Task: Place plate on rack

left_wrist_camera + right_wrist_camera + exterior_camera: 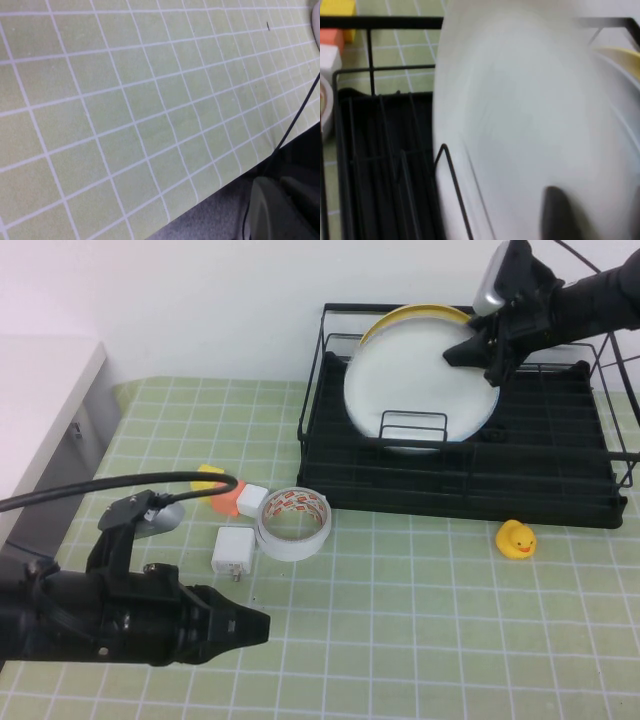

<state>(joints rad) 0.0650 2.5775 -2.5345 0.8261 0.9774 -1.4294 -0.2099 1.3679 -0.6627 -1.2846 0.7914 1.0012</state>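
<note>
The white plate (415, 390) stands on edge in the black wire rack (560, 480), leaning against an upright divider, in front of other plates, with a yellow one at the back. My right gripper (478, 350) is over the rack and opening at the white plate's upper right rim. In the right wrist view the plate (520, 125) fills most of the picture, with one dark finger (560, 215) lying on its face and the rack (380, 150) beside it. My left gripper (258, 625) is well above the mat at the near left, shut and empty, far from the rack; in the left wrist view its fingers (272, 210) show only at a corner.
On the green checked mat in front of the rack lie a tape roll (293, 523), a white charger (234, 552), a white cube (252, 500), an orange block (226, 502) and a yellow block (210, 478). A rubber duck (516, 539) sits by the rack's front right. A white cabinet (40, 400) stands at left.
</note>
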